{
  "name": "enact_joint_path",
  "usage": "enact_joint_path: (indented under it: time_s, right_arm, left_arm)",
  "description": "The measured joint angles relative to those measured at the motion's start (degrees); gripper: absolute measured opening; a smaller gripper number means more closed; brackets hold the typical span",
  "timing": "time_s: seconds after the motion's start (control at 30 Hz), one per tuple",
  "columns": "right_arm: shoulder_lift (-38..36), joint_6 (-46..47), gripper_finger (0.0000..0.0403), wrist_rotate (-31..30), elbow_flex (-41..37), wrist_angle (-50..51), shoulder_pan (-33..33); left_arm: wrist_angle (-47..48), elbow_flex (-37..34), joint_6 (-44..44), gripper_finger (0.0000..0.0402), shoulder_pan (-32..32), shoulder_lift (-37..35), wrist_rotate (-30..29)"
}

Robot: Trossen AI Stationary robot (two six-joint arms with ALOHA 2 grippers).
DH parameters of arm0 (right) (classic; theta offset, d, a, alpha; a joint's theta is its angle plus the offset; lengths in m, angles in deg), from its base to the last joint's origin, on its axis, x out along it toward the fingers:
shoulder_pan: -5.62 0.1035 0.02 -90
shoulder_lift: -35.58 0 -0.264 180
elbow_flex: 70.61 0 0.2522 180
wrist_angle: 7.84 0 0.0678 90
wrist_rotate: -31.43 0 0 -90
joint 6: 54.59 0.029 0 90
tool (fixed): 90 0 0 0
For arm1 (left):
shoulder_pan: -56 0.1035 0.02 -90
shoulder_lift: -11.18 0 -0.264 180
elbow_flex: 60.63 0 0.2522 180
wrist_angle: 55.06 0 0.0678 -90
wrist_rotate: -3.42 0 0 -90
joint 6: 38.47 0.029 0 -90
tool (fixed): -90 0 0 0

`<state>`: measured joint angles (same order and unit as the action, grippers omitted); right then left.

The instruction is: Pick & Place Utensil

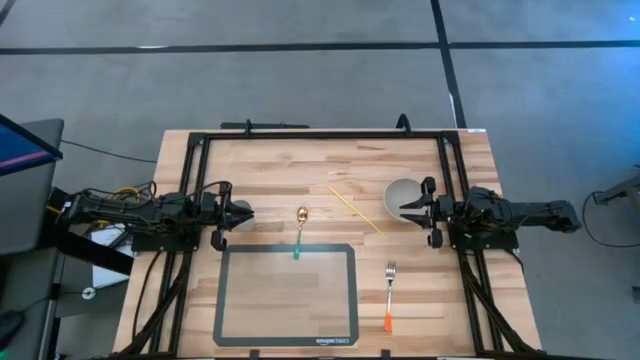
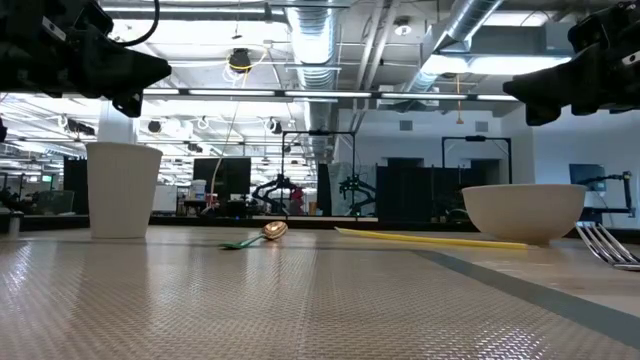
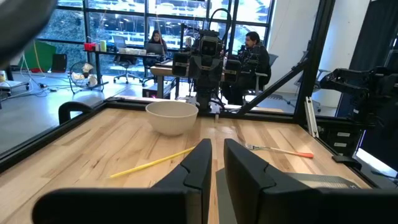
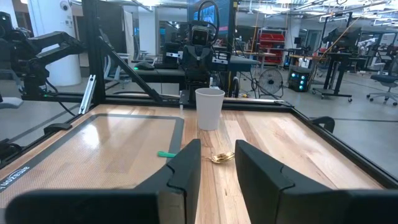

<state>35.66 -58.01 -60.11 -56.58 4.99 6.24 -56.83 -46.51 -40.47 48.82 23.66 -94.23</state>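
Observation:
A spoon [image 1: 300, 228] with a gold bowl and a green handle lies on the table, its handle tip on the far border of the grey-edged mat [image 1: 216, 300]. It also shows in the low view [image 2: 262, 233] and the right wrist view [image 4: 221, 157]. A fork [image 1: 388, 295] with an orange handle lies flat to the right of the mat. My left gripper [image 1: 248, 212] hovers left of the spoon, narrowly open and holding nothing. My right gripper [image 1: 404, 210] hovers by the white bowl [image 1: 400, 195], open and holding nothing.
A white cup [image 2: 122, 190] stands under the left arm and also shows in the right wrist view [image 4: 209, 109]. A thin yellow stick [image 1: 357, 210] lies between the spoon and the bowl. A black frame [image 1: 320, 133] runs along the table's far and side edges.

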Motion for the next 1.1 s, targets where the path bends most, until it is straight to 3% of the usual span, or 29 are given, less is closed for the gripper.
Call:
enact_joint_path:
  time_s: [0.83, 1.1]
  right_arm:
    - [0.0, 0.1, 0.0092, 0.0, 0.0, -0.1, 0.0]
    - [0.0, 9.3, 0.0092, 0.0, 0.0, -6.0, 0.0]
  left_arm:
    - [0.0, 0.0, 0.0, 0.0044, 0.0, 0.0, 0.0]
    - [0.0, 0.0, 0.0, 0.0044, 0.0, 0.0, 0.0]
